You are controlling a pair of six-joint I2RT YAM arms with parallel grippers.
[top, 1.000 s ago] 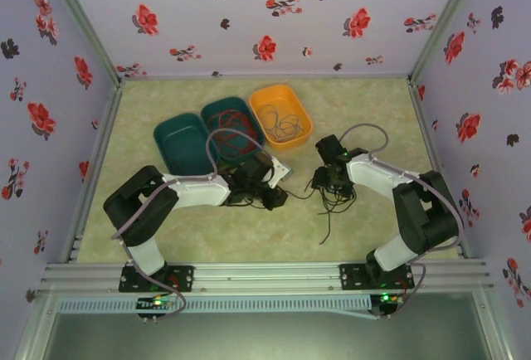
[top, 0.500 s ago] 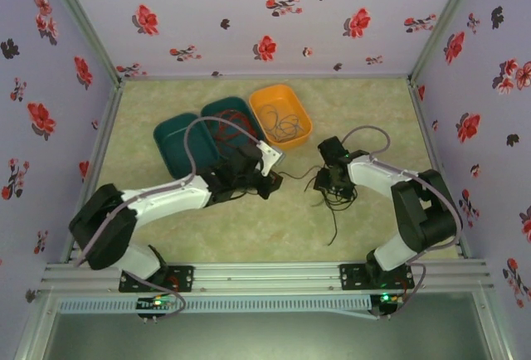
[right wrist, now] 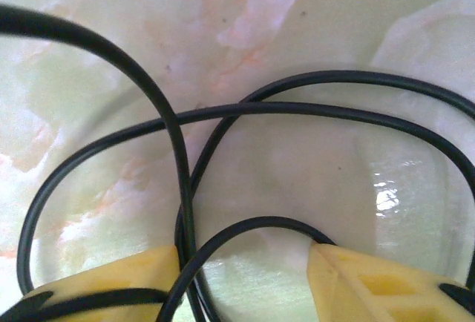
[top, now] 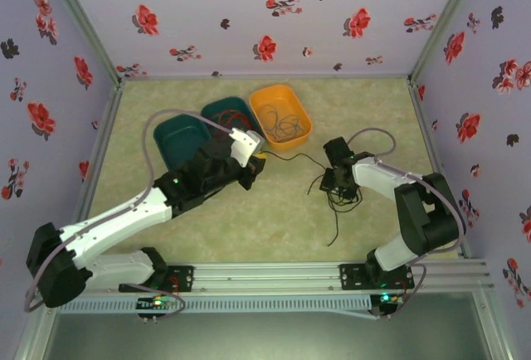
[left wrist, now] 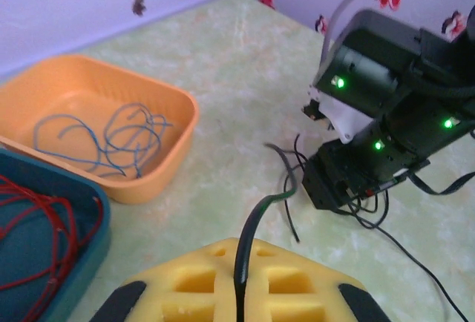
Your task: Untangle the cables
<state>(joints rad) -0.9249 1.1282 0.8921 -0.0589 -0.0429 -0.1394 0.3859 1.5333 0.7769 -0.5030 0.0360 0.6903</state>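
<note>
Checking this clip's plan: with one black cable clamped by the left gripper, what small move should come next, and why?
Probably close the right gripper on the black loops between its open jaws, anchoring the tangle. The left gripper is shut on one black cable leading into that tangle.

Lab robot test cell: floral-papered walls (top: 249, 12), marbled tabletop (top: 373, 103), aluminium mounting rail (top: 265, 273)

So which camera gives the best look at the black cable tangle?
The right wrist view: the black cables loop and cross close up. The top view shows them tiny beside the right arm; the left wrist view shows them bunched under it.
</note>
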